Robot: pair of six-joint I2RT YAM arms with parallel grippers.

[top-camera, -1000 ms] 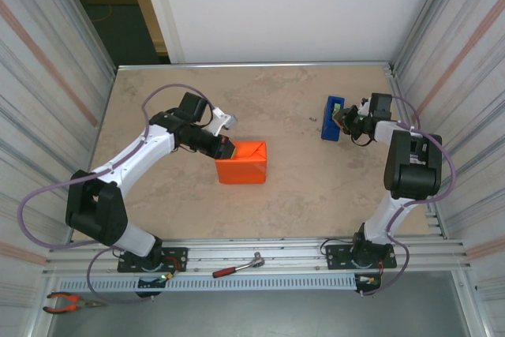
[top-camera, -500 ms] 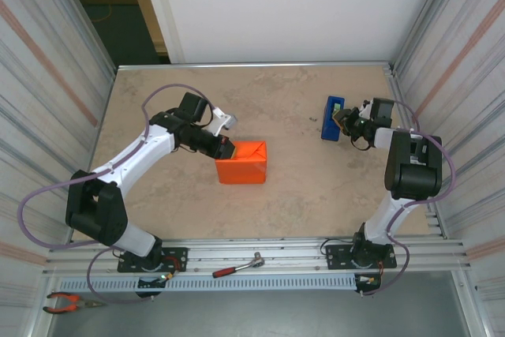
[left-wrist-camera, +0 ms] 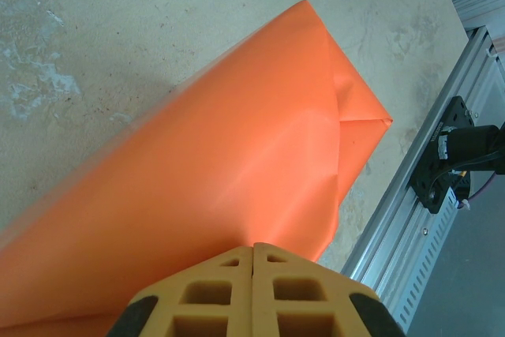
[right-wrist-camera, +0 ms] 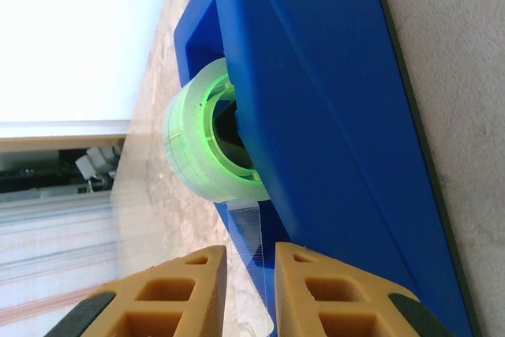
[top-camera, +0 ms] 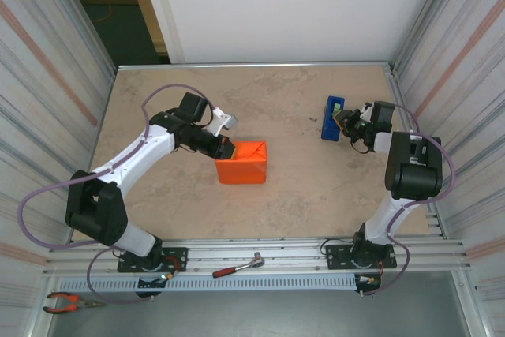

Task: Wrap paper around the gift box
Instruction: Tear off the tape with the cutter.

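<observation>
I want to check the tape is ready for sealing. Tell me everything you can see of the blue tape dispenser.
The tape dispenser is a narrow, wedge-shaped body of glossy blue plastic, resting on the table at its right side. An opening in it holds a roll of clear tape on a green core. A clear strip leads from the roll toward the narrow gap of the right pincer, right beside it; contact cannot be told.

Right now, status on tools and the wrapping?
Left tool shut against orange paper. Right tool slightly open around tape at blue dispenser. Nothing blocking.
</observation>
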